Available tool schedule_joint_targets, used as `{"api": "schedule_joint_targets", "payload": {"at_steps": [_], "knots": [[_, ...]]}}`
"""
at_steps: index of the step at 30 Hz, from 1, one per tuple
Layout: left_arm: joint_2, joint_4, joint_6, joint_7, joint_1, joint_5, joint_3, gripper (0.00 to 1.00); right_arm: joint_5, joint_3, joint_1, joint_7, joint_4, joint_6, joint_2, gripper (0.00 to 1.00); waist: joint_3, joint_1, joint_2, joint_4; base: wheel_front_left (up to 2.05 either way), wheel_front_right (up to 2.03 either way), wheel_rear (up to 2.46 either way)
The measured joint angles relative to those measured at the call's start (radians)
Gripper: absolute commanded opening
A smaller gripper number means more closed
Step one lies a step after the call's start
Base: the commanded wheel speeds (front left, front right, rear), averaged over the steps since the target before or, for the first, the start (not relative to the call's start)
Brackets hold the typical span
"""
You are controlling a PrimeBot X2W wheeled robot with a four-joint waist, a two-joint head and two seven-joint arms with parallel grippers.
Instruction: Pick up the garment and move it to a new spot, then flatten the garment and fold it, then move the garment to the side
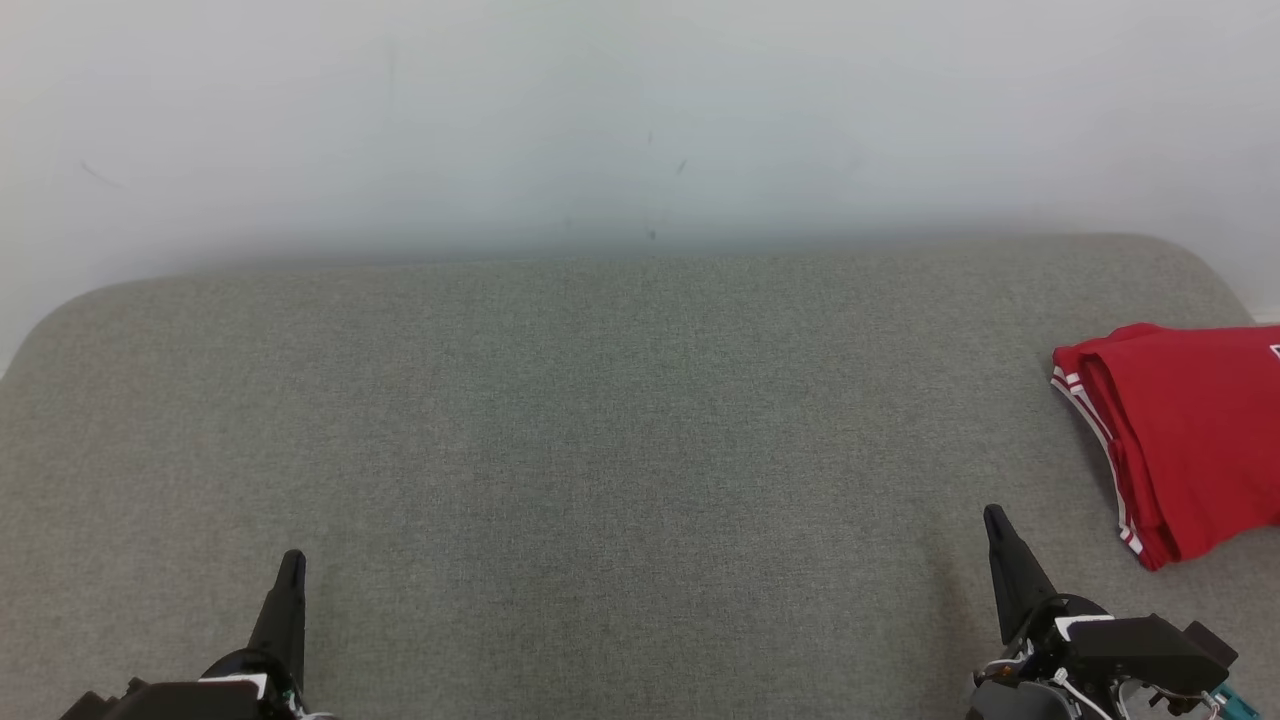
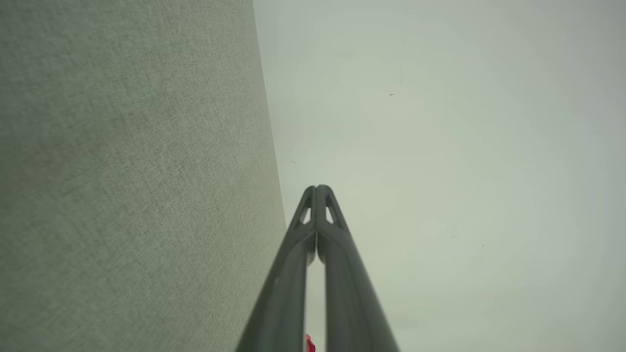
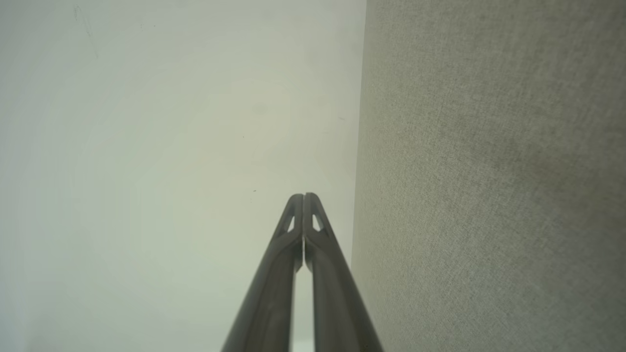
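Left tool point(image 1: 291, 560): fingers are lying tip to tip, closed on nothing, and it is sitting at 7 o'clock in the head view. Both wrist views are showing the finger pairs pressed shut with nothing between the tips.

Right tool point(image 1: 994, 516): likewise closed and empty, sitting at 5 o'clock and pointing toward 12.

Outward: the grey fabric-covered surface point(image 1: 600, 420) is running bare between and ahead of both tools, and the pale wall point(image 1: 640, 120) is standing behind it at 12 o'clock.

The red garment point(image 1: 1190, 450) is lying at 3 o'clock on the surface, near the right tool at about its 2 o'clock but apart from it. It is partly running off the frame. It is looking folded: layered edges and white-striped trim are stacking along its near side.

Progress, as a judgement: moving, flattening and folding are appearing done, and the garment is already resting at the side. Little or nothing is looking left.

Containers: nothing here is serving as one. The garment is resting straight on the surface.
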Motion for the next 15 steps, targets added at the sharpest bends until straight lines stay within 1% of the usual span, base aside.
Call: {"api": "schedule_joint_targets", "payload": {"at_steps": [15], "knots": [[0.0,0.0,0.0,0.0,0.0,0.0,0.0,0.0,0.0,0.0,0.0,0.0,0.0,0.0,0.0,0.0,0.0,0.0,0.0,0.0,0.0,0.0,0.0]]}}
